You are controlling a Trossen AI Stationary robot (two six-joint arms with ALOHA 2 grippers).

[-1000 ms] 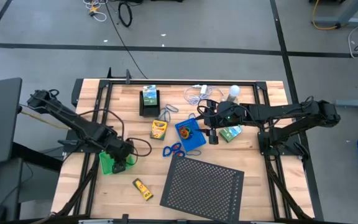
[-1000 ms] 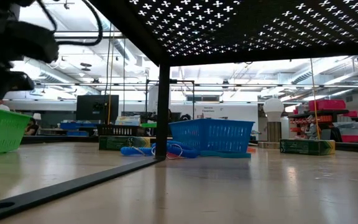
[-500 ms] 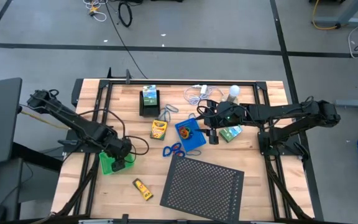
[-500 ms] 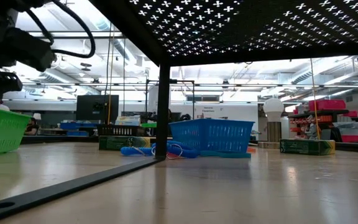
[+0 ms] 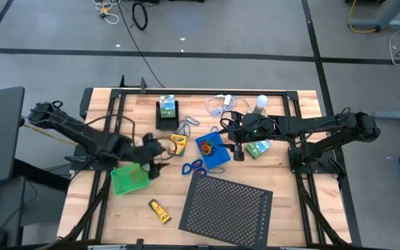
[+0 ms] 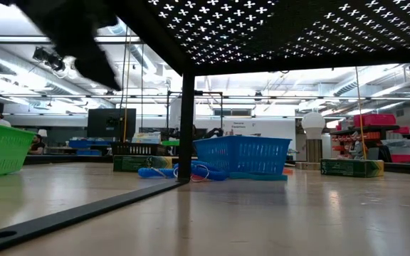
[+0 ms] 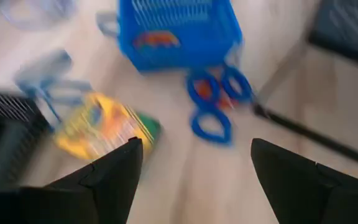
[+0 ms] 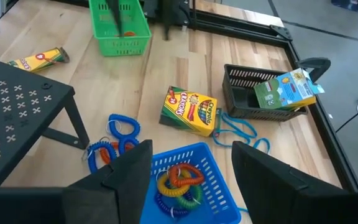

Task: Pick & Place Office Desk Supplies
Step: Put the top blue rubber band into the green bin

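My left gripper [image 5: 153, 154] hangs open in the air between the green tray [image 5: 129, 180] and the yellow-green crayon box [image 5: 178, 144], holding nothing; its wrist view looks down on the crayon box [image 7: 104, 127], blue loops [image 7: 219, 102] and blue tray [image 7: 176, 31]. My right gripper [image 5: 237, 150] stands open and empty above the blue tray's [image 5: 212, 151] right side; coloured loops [image 8: 178, 180] lie in that tray. A green-white box [image 5: 257, 148] lies flat beside it. Another leans in the black tray [image 5: 167, 114]. A yellow tube [image 5: 160, 211] lies near the front.
The large black perforated sheet [image 5: 228, 207] stands on legs at the front middle. A white coiled cable [image 5: 221, 104] and a white bulb [image 5: 261, 103] sit at the back. Blue loops [image 5: 194, 167] lie between the crayon box and the sheet.
My left gripper has risen from over the green tray and swung toward the table's right, toward the crayon box, tipping up from pointing steeply down. The green tray stays in place. My right arm has kept still.
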